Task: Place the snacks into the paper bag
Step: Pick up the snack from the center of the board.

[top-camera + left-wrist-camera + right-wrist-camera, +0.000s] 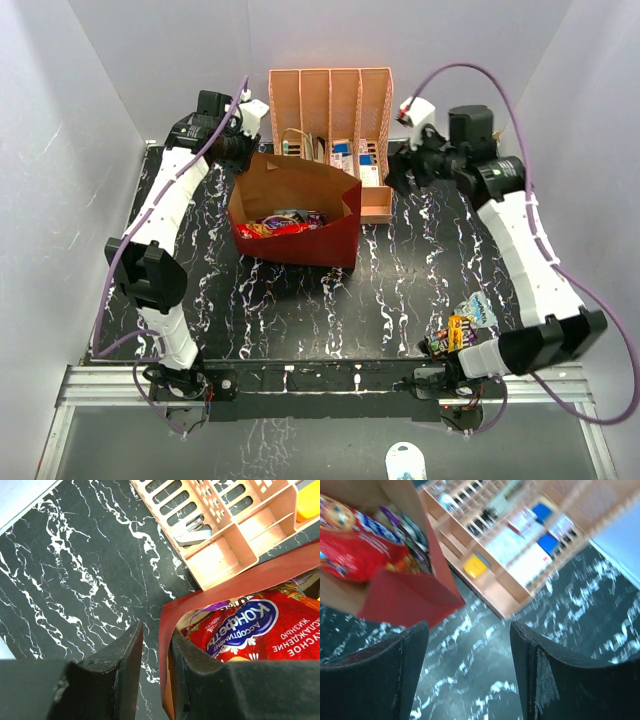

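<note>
The dark-red paper bag (pixel 300 240) stands open mid-table with a red chip bag (pixel 283 228) and purple wrappers inside. My left gripper (pixel 246 160) is at the bag's back-left corner. In the left wrist view it (pixel 156 627) straddles the bag's wall (pixel 240 582) with its jaws narrowly apart; the wall lies against the right finger (pixel 200 680), next to the chip bag (pixel 260 630). My right gripper (pixel 397 175) is open and empty over the table right of the bag (pixel 405 600). A yellow and dark packet (pixel 455 335) and a blue-grey pouch (pixel 478 308) lie at front right.
The peach slotted organizer (pixel 330 95) with blue-white boxes stands behind the bag, close to both grippers; it also shows in the left wrist view (pixel 225 555) and the right wrist view (pixel 520 555). Grey walls enclose the black marbled table (pixel 300 310).
</note>
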### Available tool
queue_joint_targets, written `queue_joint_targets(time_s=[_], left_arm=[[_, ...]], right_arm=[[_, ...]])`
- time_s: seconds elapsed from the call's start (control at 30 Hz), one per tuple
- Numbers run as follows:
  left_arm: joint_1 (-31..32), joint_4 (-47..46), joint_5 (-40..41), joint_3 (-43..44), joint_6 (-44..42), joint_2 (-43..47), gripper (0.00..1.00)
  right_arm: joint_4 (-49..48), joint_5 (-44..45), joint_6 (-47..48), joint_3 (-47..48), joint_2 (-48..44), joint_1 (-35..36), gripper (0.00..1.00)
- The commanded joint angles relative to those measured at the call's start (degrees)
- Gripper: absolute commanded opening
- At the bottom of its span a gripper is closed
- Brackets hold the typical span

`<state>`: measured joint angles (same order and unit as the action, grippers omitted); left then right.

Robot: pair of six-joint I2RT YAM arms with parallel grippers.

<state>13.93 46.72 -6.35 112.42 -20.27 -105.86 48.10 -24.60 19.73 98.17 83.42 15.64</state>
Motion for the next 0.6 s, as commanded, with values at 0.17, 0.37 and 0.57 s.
queue_joint_targets(time_s=[0.17,0.37,0.57], left_arm=[[-3.6,1.7,-7.2,2.6,1.1,-1.0,0.27],[-3.6,2.6,-11.3,1.5,1.6,0.4,0.31],[-3.6,2.9,-11.3,1.2,2.0,-0.3,0.31]], right_arm=[[7.7,4.0,7.5,-21.4,-15.7,-11.6,0.7],[19.2,7.5,18.5,-33.7,-22.7,-11.8,0.72],[24.4,11.2,21.7,-39.6,-22.0,-11.8,0.74]])
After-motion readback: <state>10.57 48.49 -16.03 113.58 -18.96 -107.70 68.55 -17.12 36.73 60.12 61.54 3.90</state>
